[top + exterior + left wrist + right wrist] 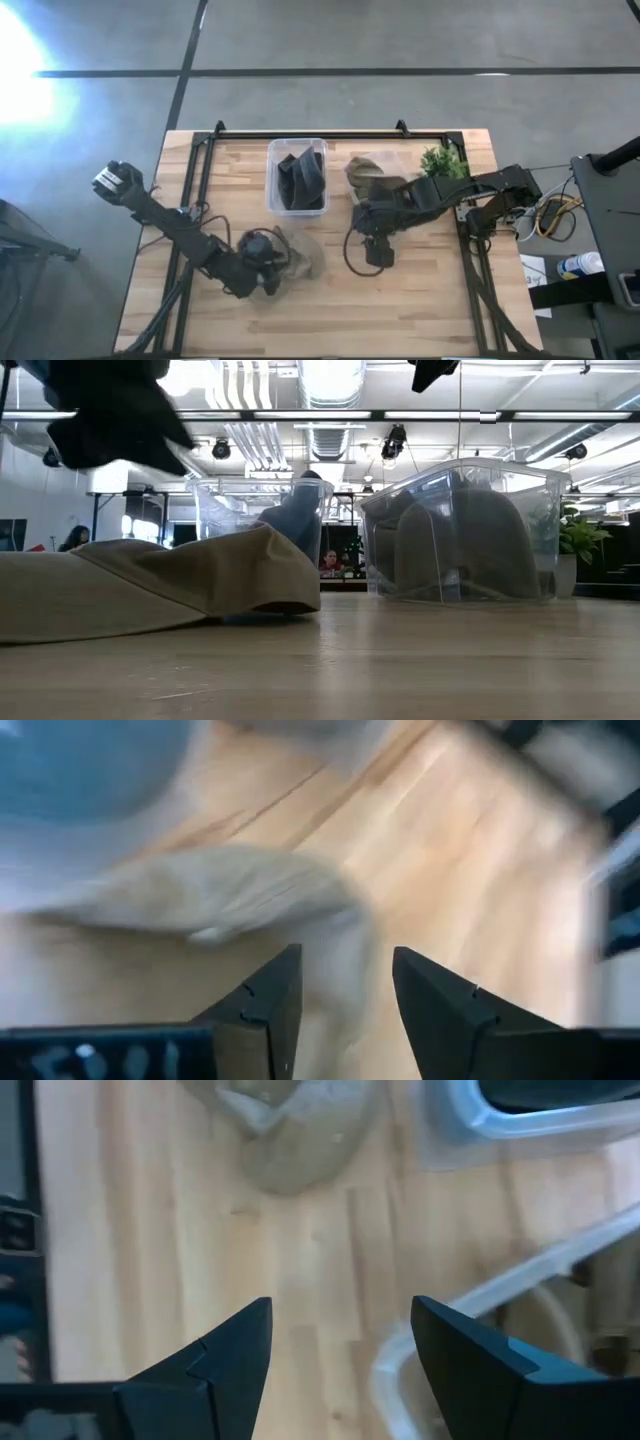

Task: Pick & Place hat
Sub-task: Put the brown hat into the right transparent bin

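High view, hat: a tan, soft, floppy hat [298, 255] lies on the table [420, 310] at lower centre, just beside the left gripper [268, 272].
High view, bins: a clear plastic bin [297, 147] with dark folded cloth sits at upper centre; a second clear bin [385, 158] with an olive hat sits to its right, partly under the right arm.
High view, surroundings: a green plant [443, 161] stands at the upper right of the tabletop; the right gripper [378, 256] hangs over bare wood at centre, well apart from the tan hat.
High view, room: the lower right of the pale wooden planks lies open to the edge.
Low view, hat: the tan fabric [150, 588] fills the left half, its brim edge resting on the wood.
Low view, bins: two see-through tubs, the right-hand one [465, 530] with rounded corners and a dome-shaped hat inside.
Left wrist view, claw: the dark fingers [265, 1010] stand parted with nothing between them; the blurred tan shape ahead is probably the hat [200, 895].
Right wrist view, claw: the fingers [225, 1355] are spread wide and empty over wood grain; the tan hat [295, 1130] lies ahead, beside a clear bin's rim [530, 1120].
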Action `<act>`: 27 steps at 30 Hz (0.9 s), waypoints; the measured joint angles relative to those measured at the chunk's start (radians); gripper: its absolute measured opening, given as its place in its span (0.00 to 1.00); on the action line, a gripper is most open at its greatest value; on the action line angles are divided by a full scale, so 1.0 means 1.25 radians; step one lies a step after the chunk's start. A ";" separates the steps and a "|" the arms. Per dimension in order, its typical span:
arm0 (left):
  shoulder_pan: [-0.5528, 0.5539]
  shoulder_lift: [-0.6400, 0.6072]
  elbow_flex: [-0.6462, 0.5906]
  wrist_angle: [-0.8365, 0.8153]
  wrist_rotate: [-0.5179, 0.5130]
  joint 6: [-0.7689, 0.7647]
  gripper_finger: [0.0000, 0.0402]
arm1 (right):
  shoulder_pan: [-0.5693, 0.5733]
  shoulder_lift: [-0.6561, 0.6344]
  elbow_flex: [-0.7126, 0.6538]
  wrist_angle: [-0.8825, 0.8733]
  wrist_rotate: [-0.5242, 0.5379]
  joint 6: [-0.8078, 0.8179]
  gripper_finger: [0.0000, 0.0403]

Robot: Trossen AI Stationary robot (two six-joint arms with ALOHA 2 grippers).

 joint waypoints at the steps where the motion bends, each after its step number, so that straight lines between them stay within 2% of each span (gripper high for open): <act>1: 0.000 0.003 0.029 -0.102 0.008 -0.002 0.38 | 0.008 0.000 -0.006 0.012 -0.006 0.016 0.58; 4: 0.000 0.021 0.093 -0.407 0.051 -0.029 0.38 | 0.032 0.000 -0.031 0.066 -0.058 0.078 0.58; 6: 0.000 0.030 0.104 -0.532 0.092 -0.060 0.38 | 0.050 0.000 -0.055 0.127 -0.095 0.135 0.58; 8: 0.000 0.030 0.096 -0.590 0.143 -0.077 0.38 | 0.067 0.000 -0.086 0.201 -0.122 0.195 0.58; 11: 0.000 0.031 0.055 -0.583 0.209 -0.105 0.38 | 0.089 0.000 -0.136 0.318 -0.144 0.279 0.58; 16: 0.000 0.031 -0.041 -0.417 0.216 -0.156 0.38 | 0.112 0.000 -0.232 0.566 -0.139 0.418 0.58; 20: 0.000 0.029 -0.127 -0.224 0.223 -0.159 0.38 | 0.117 0.008 -0.308 0.722 -0.081 0.553 0.58; 23: -0.004 0.027 -0.177 -0.061 0.232 -0.183 0.38 | 0.119 0.036 -0.346 0.753 -0.039 0.648 0.58; 27: -0.014 0.030 -0.217 0.119 0.252 -0.214 0.38 | 0.122 0.091 -0.366 0.750 -0.045 0.738 0.58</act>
